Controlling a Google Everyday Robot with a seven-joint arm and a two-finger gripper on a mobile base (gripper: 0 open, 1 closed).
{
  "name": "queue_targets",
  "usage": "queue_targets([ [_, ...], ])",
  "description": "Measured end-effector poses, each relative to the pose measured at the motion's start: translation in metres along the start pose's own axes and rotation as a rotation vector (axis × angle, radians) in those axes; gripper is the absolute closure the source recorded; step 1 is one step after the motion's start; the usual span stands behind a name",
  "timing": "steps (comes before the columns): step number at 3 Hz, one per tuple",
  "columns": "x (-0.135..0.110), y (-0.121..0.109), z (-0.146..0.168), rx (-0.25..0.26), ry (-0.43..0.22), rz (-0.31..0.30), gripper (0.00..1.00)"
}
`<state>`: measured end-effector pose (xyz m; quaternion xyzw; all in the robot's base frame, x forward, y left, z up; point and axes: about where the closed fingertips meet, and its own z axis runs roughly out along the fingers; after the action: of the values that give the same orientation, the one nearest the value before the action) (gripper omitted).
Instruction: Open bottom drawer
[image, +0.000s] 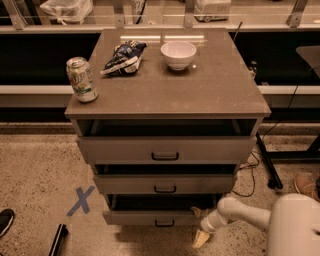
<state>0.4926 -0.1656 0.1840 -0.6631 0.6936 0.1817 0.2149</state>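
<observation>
Looking down on a grey-brown cabinet (210, 90) with three drawers. On top: a can (82, 79) upright at the left front corner, a crumpled chip bag (122, 56) behind it toward the middle, and a white bowl (178, 54) just right of the bag, apart from it.

Lowest of the three, near the floor: the bottom drawer (145, 217), with a low flat front and a small black handle (164, 223) at its centre. Shows a dark gap along its upper edge, under the middle drawer (130, 184). Same kind of gap above the middle drawer and above the top drawer (120, 149), the tallest front with the bigger handle.

Low at the right end of the bottom drawer, right of the handle and apart from it: the gripper (201, 226). Spread wide, one finger (200, 212) up by the drawer's right end, the other angled down toward the floor. Holds nothing. Cannot tell whether the upper finger touches the front. Reaches in from the lower right on a white arm (240, 212).

On the speckled floor (40, 170): a blue tape X (80, 201) left of the cabinet, a dark shoe (5, 221) at the left edge, a brown shoe (306, 185) at the right edge, and a black pole (266, 161) slanting just right of the cabinet.
</observation>
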Motion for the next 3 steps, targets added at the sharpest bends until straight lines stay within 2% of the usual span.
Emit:
queue_targets([
  [1,0.0011,-0.0031,0.0114,-0.030,0.030,0.000,0.46],
  [3,-0.0037,-0.0034,0.0039,-0.030,0.030,0.000,0.51],
])
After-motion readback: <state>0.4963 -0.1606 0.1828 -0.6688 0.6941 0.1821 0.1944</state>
